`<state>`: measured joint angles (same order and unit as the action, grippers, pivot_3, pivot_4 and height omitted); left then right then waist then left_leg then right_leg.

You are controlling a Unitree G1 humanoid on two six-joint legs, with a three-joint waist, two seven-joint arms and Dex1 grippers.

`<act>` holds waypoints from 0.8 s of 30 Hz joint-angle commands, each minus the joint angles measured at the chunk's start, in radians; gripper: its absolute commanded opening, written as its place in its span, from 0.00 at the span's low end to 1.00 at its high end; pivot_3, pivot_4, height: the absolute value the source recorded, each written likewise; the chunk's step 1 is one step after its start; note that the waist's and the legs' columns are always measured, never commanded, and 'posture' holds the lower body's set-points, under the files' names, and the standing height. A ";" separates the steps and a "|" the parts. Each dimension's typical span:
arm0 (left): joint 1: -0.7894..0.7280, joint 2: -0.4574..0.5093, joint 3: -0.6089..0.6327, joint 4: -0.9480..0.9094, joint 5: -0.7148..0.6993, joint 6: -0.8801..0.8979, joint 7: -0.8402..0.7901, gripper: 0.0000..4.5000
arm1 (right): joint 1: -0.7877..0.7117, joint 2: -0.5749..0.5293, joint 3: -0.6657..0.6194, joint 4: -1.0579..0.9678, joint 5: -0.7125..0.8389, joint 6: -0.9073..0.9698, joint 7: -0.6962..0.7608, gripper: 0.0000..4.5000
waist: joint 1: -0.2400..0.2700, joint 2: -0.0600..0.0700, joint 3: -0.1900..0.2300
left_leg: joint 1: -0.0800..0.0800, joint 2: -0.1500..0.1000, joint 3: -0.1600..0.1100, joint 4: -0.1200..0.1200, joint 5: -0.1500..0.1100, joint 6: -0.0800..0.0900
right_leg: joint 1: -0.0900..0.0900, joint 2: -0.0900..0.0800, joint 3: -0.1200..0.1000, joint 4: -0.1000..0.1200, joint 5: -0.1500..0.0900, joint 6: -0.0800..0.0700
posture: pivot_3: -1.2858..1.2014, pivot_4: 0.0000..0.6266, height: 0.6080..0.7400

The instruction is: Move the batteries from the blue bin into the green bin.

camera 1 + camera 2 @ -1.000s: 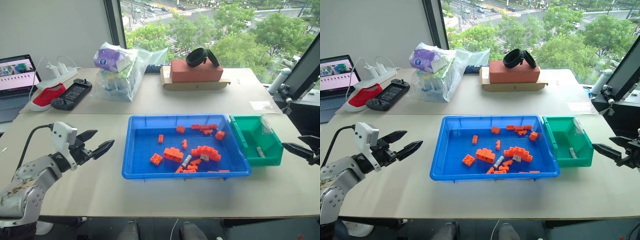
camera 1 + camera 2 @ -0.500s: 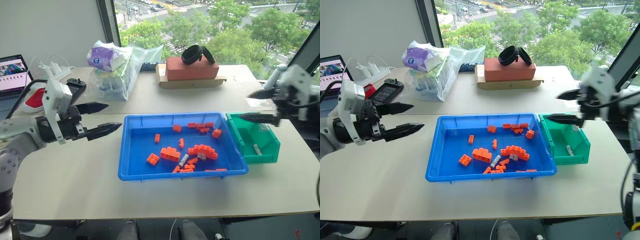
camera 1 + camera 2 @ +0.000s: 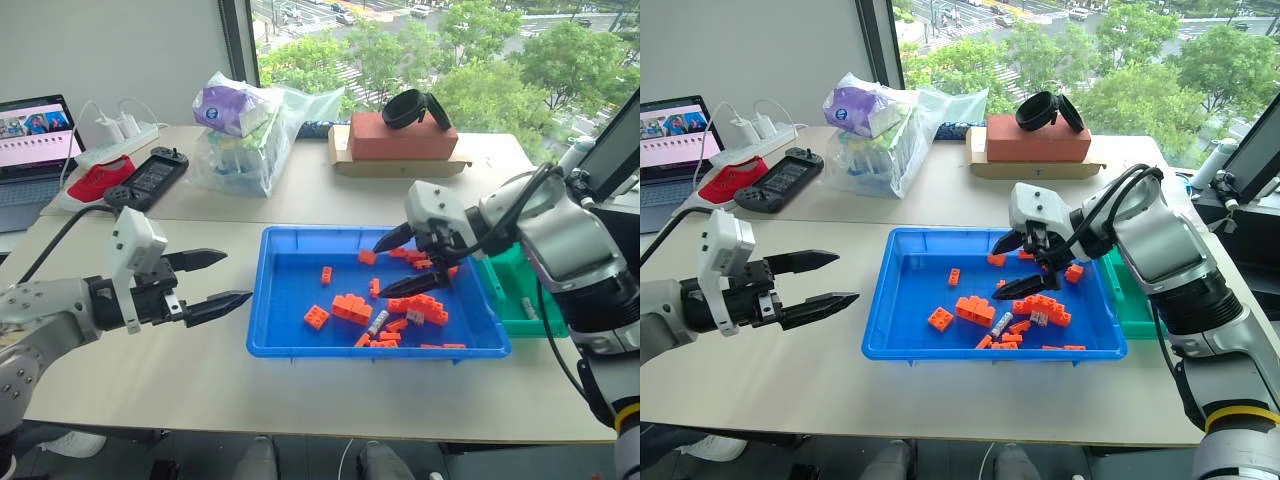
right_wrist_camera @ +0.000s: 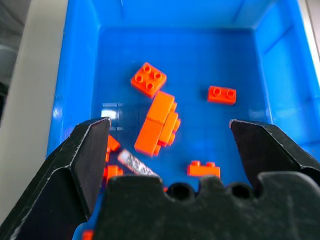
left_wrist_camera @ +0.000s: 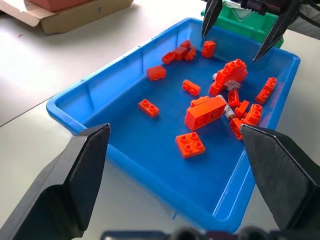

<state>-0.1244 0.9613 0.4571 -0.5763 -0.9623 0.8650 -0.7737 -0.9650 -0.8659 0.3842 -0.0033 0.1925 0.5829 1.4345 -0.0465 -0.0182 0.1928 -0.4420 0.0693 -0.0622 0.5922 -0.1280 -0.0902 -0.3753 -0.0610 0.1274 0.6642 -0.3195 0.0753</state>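
Observation:
The blue bin [image 3: 290, 300] lies mid-table, strewn with orange bricks [image 3: 350, 308]. One grey battery [image 3: 376, 322] rests among them near the front rim and shows as a battery [image 4: 134, 162] in the right wrist view. A second battery [image 5: 227, 85] lies beside the brick cluster. My right gripper [image 3: 382, 270] hangs open over the bin's middle, tilted down, holding nothing. The green bin [image 3: 520, 300] touches the blue bin's right side, partly behind my right arm, with a small grey cylinder [image 3: 529, 309] inside. Left of the blue bin, my left gripper [image 3: 238, 277] is open above the table.
At the back of the table are a plastic bag of packages [image 3: 245, 140], a red block on cardboard [image 3: 400, 140] with a black headset on top, a game controller [image 3: 148, 180], a power strip and a laptop [image 3: 35, 130]. A light bottle stands at the right edge.
My right arm swept left from beside the green bin to above the blue bin and tipped downward, still open. My left gripper rose a little. The camera view shifted.

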 commanded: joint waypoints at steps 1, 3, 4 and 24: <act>0.027 -0.006 0.048 -0.061 -0.041 0.004 0.025 1.00 | -0.003 -0.031 0.006 0.054 -0.092 -0.032 -0.037 0.99 | 0.001 0.000 0.000 | 0.000 0.000 0.000 0.000 0.000 0.000 | 0.000 0.000 0.000 0.000 0.000 0.000 | 0.52 0.24 1.00; 0.015 -0.017 0.035 -0.079 -0.056 0.004 0.059 1.00 | 0.014 -0.044 0.013 0.061 -0.118 -0.029 -0.038 0.99 | 0.001 0.000 0.000 | 0.000 0.000 0.000 0.000 0.000 0.000 | 0.000 0.000 0.000 0.001 0.000 0.000 | 0.52 0.24 1.00; 0.003 -0.022 0.028 -0.089 -0.075 0.008 0.074 1.00 | 0.026 -0.050 0.015 0.051 -0.124 -0.024 -0.033 0.99 | 0.001 0.000 0.000 | 0.000 0.000 0.000 0.000 0.000 0.000 | -0.001 0.000 0.000 0.001 0.000 0.000 | 0.52 0.24 1.00; -0.133 0.045 -0.122 -0.085 -0.100 0.034 0.085 1.00 | 0.159 -0.040 0.014 0.016 -0.191 0.041 -0.051 0.53 | -0.001 -0.001 0.000 | 0.000 0.000 0.000 0.001 0.000 0.000 | 0.000 0.000 0.000 0.001 0.000 0.000 | 0.52 0.24 1.00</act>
<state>-0.2396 0.9907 0.3266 -0.6455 -1.0471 0.8973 -0.6737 -0.8064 -0.8982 0.4261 0.0297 -0.0120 0.6142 1.3779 -0.0474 -0.0188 0.1928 -0.4419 0.0694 -0.0622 0.5928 -0.1279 -0.0902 -0.3752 -0.0607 0.1276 0.6649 -0.3192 0.0749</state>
